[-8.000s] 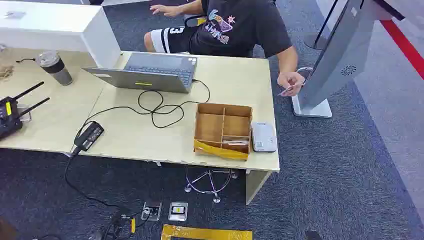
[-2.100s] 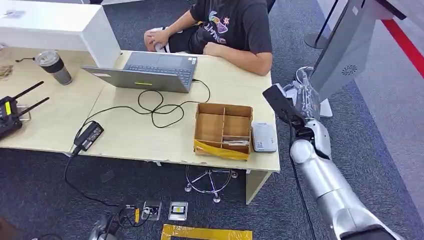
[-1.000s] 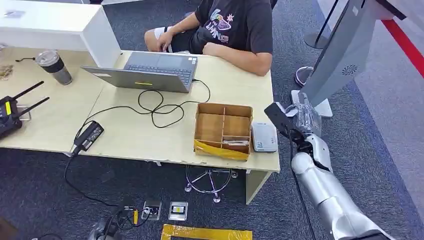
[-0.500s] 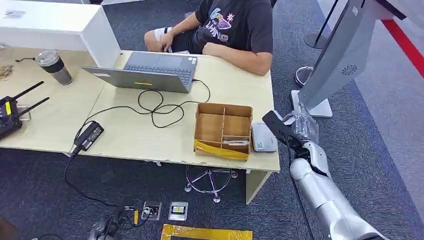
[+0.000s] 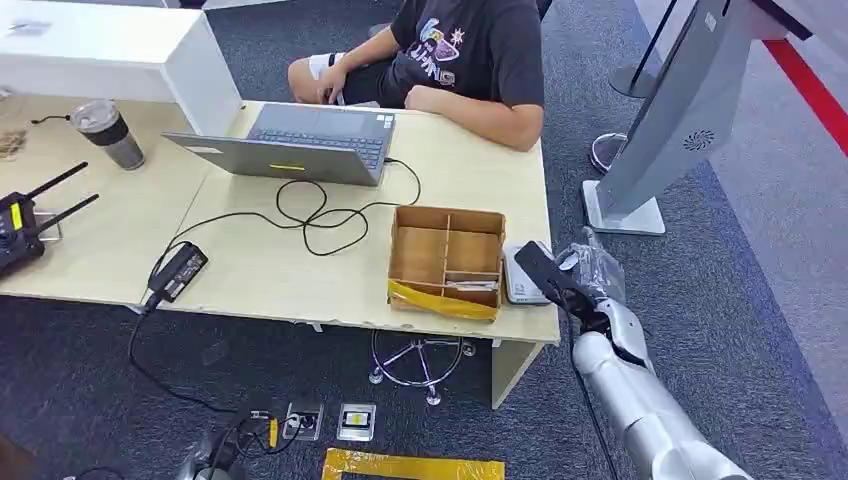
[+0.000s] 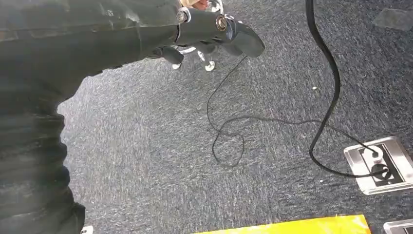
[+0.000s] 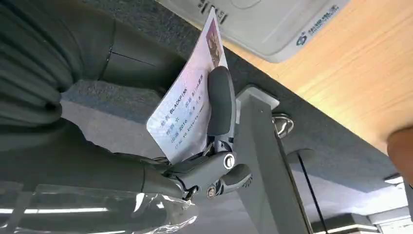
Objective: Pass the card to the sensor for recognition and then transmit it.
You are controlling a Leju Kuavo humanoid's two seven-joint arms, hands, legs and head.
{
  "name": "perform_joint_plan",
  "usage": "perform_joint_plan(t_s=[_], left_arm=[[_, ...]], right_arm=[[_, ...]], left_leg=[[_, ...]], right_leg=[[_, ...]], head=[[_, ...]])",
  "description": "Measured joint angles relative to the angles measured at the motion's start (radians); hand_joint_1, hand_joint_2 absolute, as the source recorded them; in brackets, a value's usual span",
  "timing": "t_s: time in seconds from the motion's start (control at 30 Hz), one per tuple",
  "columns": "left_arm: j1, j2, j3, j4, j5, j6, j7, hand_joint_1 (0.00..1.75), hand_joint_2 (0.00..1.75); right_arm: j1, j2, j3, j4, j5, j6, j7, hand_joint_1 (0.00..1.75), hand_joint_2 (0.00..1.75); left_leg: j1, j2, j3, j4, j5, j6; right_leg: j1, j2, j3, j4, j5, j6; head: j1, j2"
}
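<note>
The right hand [image 7: 214, 146], partly wrapped in crinkled clear plastic, pinches a glossy printed ID card [image 7: 187, 109] at lower right of the head view, just over the white card reader [image 5: 522, 274], partly hidden. The left hand [image 6: 214, 29] hangs over grey carpet, fingers open, empty.

On the worktop [image 5: 280, 270] the divided box [image 5: 446, 260] sits near the front right corner, and the card reader [image 5: 522, 275] lies just beside it on its right. The right robot hand [image 5: 582, 275] hovers at that corner, over the reader's right edge, pinching the card [image 7: 192, 97]. Behind the box sits the laptop [image 5: 300, 145], its cable [image 5: 320, 215] looped between them. A person [image 5: 450, 55] sits behind the worktop. The kiosk [image 5: 680, 110] stands on the floor, off to the right.
</note>
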Motion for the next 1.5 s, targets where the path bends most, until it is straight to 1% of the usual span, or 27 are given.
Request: perform_joint_plan(t_s=[0.33,0.63,1.03,1.23,1.5], left_arm=[[-0.001,0.0,0.0,0.0,0.003,0.0,0.0,0.0,1.75],[-0.001,0.0,0.0,0.0,0.005,0.002,0.0,0.0,1.75],[-0.001,0.0,0.0,0.0,0.005,0.002,0.0,0.0,1.75],[-0.001,0.0,0.0,0.0,0.005,0.002,0.0,0.0,1.75],[-0.002,-0.001,0.0,0.0,-0.003,0.001,0.0,0.0,1.75]], right_arm=[[0.011,0.006,0.016,0.015,0.011,0.023,0.003,1.75,1.75],[0.012,0.005,0.025,0.023,0.017,0.055,0.029,1.75,1.75],[0.012,0.005,0.027,0.027,0.017,0.059,0.035,1.75,1.75],[0.013,0.004,0.027,0.028,0.018,0.067,0.048,1.75,1.75],[0.014,-0.006,0.027,0.029,0.017,0.071,0.057,1.75,1.75]], left_leg=[[0.0,0.0,0.0,0.0,0.0,0.0],[0.0,0.0,0.001,0.0,0.0,0.0],[0.0,0.0,0.001,0.0,0.0,0.0],[0.0,0.0,0.001,0.0,0.0,0.0],[0.0,0.001,0.002,0.0,0.0,0.0]], right_leg=[[0.0,0.0,0.0,0.0,0.0,0.0],[0.0,0.0,0.0,0.0,0.0,0.0],[0.0,0.0,0.001,0.0,0.0,0.0],[0.0,0.0,0.001,0.0,0.0,0.0],[0.0,0.001,0.001,0.0,0.0,0.0]], head=[[0.0,0.0],[0.0,0.0],[0.0,0.0],[0.0,0.0],[0.0,0.0]])
